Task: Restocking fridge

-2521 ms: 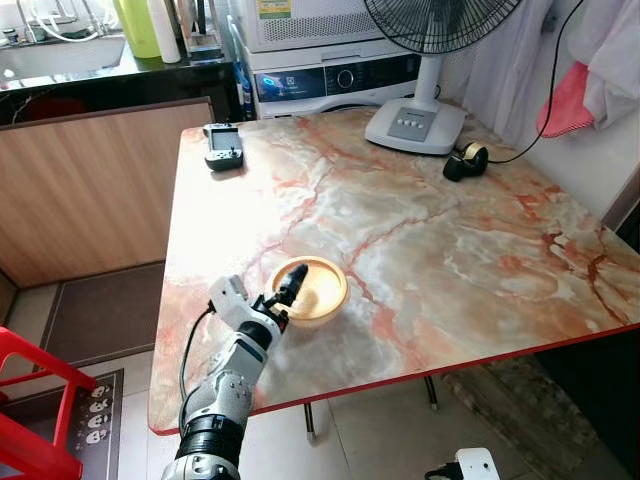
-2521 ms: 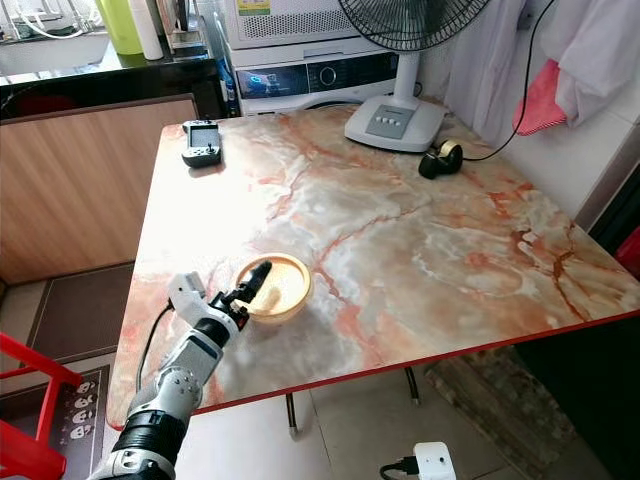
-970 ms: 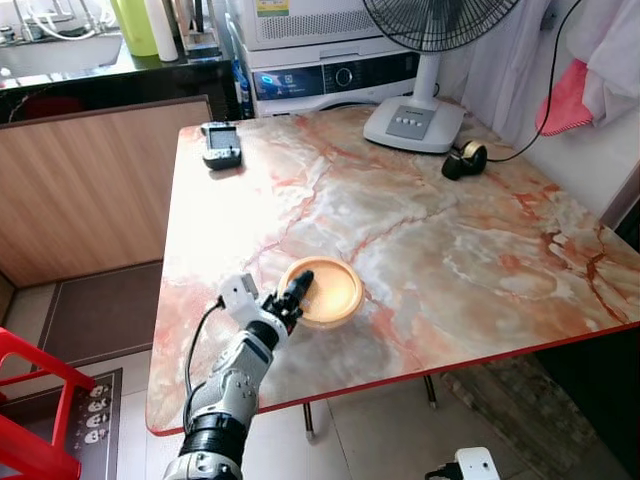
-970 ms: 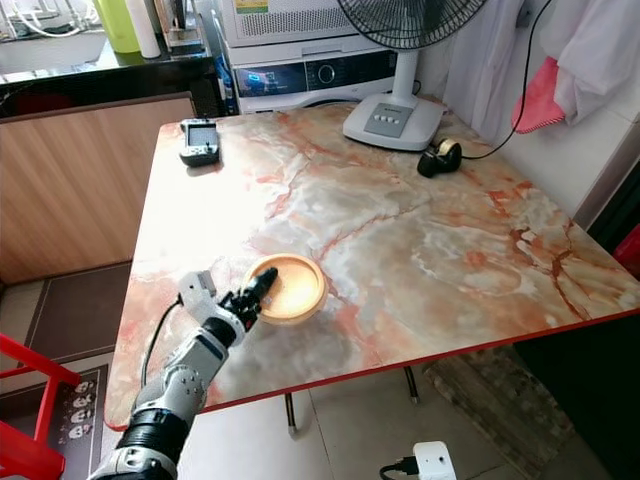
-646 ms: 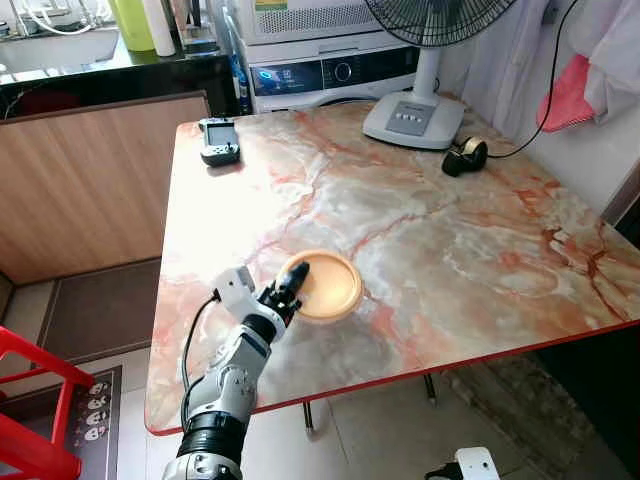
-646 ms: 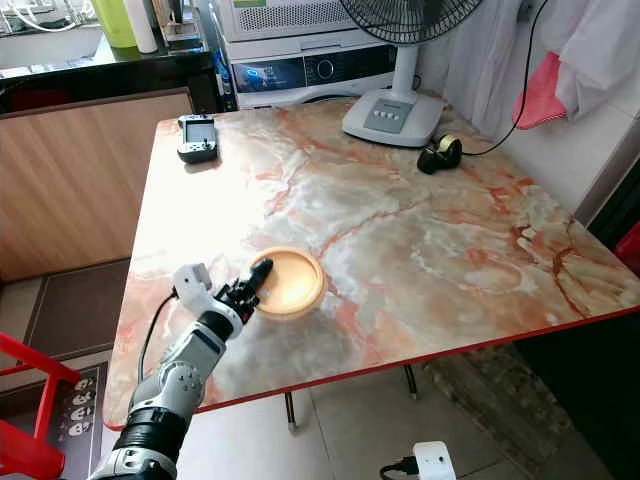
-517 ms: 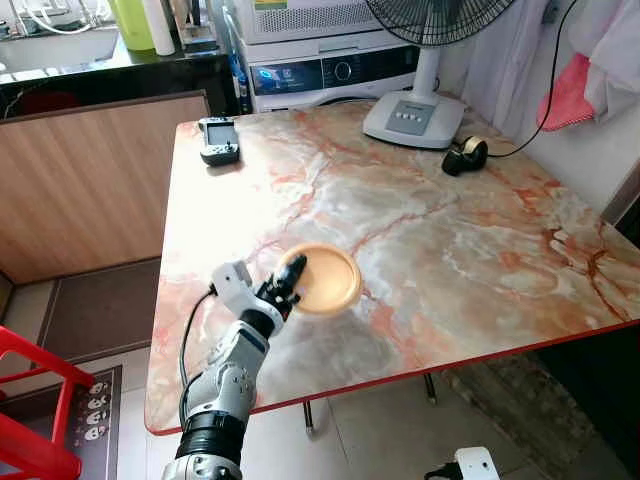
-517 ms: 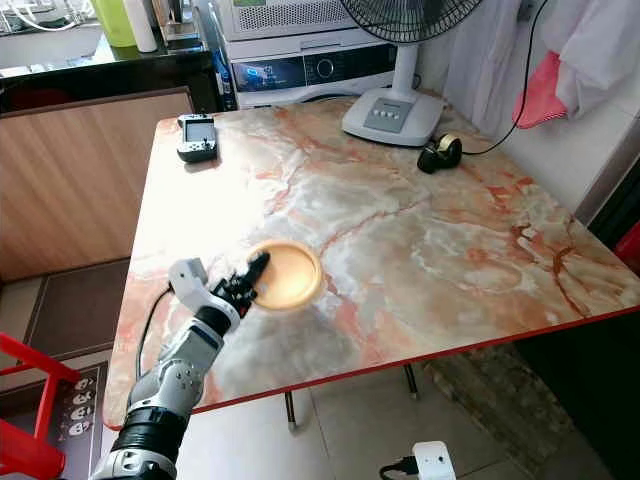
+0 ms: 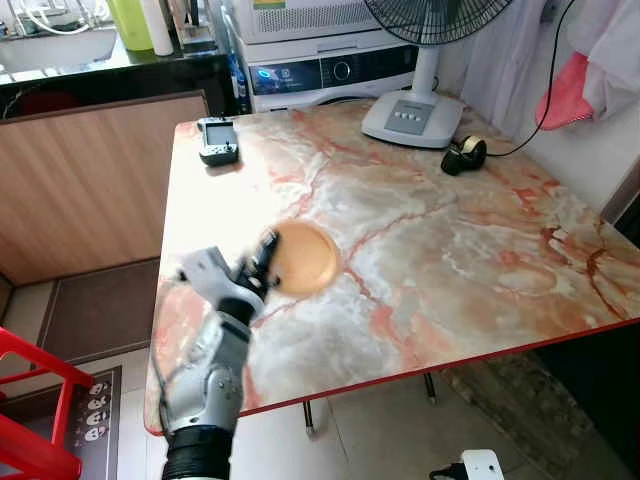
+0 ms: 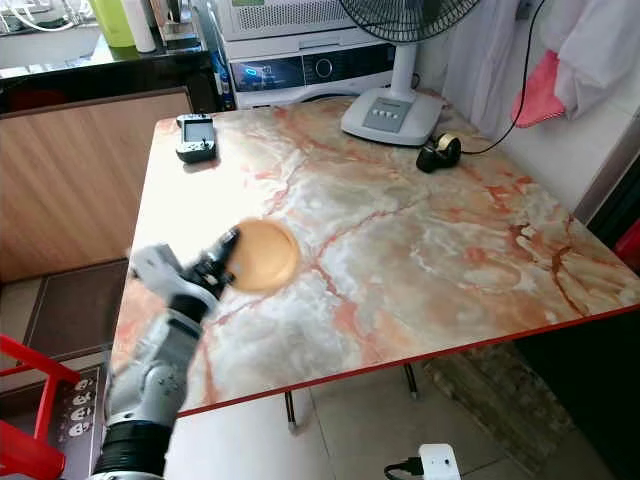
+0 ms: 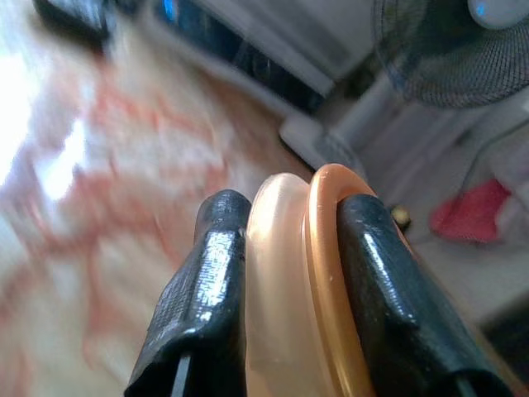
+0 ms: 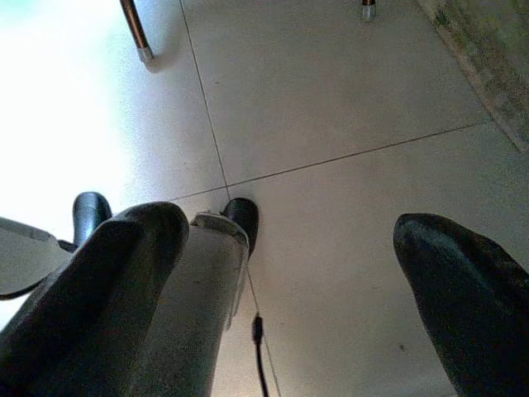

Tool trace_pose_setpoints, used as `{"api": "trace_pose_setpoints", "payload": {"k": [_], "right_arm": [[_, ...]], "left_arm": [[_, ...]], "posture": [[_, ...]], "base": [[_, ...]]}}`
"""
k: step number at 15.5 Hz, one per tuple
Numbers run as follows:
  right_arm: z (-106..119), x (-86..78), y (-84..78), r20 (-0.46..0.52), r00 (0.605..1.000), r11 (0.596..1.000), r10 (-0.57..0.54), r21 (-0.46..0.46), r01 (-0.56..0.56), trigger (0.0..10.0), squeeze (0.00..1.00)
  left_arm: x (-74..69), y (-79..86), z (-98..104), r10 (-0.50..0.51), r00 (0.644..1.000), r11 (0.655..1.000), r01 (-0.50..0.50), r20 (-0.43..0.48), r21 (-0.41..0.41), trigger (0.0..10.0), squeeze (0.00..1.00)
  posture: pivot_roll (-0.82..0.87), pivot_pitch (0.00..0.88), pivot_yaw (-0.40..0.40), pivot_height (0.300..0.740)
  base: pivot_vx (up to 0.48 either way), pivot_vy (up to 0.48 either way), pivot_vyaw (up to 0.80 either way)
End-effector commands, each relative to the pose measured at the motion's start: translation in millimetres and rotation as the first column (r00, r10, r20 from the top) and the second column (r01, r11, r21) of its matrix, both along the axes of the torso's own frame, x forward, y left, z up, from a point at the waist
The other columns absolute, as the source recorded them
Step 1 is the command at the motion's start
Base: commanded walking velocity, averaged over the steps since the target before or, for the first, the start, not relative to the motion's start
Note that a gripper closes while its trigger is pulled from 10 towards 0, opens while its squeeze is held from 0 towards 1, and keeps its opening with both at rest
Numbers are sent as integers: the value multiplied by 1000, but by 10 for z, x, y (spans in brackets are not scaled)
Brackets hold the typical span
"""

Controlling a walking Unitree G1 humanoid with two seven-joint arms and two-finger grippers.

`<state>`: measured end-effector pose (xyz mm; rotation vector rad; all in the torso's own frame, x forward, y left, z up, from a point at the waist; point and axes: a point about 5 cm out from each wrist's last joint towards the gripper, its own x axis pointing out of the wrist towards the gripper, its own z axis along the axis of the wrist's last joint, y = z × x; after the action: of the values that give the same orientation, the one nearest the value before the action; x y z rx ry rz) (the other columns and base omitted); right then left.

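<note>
A round orange bowl (image 9: 305,258) is tilted on edge, lifted above the marble table (image 9: 450,250) near its left side. My left gripper (image 9: 265,258) is shut on the bowl's rim; in the left wrist view the two black fingers (image 11: 207,306) clamp the rim of the bowl (image 11: 318,273) between them. The arm and bowl are motion-blurred. My right gripper (image 12: 289,281) hangs beside the table with its fingers (image 12: 463,289) spread wide apart over the tiled floor, holding nothing.
A handheld game console (image 9: 218,140) lies at the table's far left corner. A white fan base (image 9: 412,118) and a black tape dispenser (image 9: 464,155) stand at the back. A red stool (image 9: 30,400) sits on the floor at the left. The white housing on my right gripper is in front of the table's front edge.
My left gripper has lifted the bowl off the table, tipped it on edge and carried it up and to the left. The right arm has not visibly moved.
</note>
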<state>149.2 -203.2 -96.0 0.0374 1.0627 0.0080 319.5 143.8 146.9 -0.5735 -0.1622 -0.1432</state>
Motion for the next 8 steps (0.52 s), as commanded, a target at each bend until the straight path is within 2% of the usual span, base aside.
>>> {"api": "trace_pose_setpoints", "payload": {"k": [1, 2, 4, 6, 8], "right_arm": [[-10, -23, 13, 4, 999, 999, -35, 10, 35, 10000, 0], [-14, -29, 23, 5, 999, 999, -46, 13, 46, 10000, 0], [-16, -31, 27, 5, 999, 998, -54, 16, 54, 10000, 0], [-20, -28, 66, 21, 994, 993, -110, 34, 109, 10000, 0], [-23, -32, 73, 20, 990, 989, -142, 42, 141, 10000, 0]], "left_arm": [[-40, 37, 79, 49, 998, 994, -52, 35, 92, 10000, 0], [-63, 55, 113, 72, 996, 988, -78, 48, 131, 10000, 0], [-84, 59, 133, 87, 995, 984, -94, 51, 150, 10000, 0], [-75, 16, 145, 106, 991, 957, -123, 79, 262, 10000, 0], [-58, 14, 175, 114, 989, 948, -136, 92, 289, 10000, 0]], "posture": [[-76, 0, 31, 740], [-76, 0, 37, 740], [-76, 0, 37, 740], [-85, 0, 51, 740], [-77, 0, 51, 740]], "base": [[0, 0, 0], [0, 0, 0], [0, 0, 0], [0, 0, 0], [0, 0, -800]]}}
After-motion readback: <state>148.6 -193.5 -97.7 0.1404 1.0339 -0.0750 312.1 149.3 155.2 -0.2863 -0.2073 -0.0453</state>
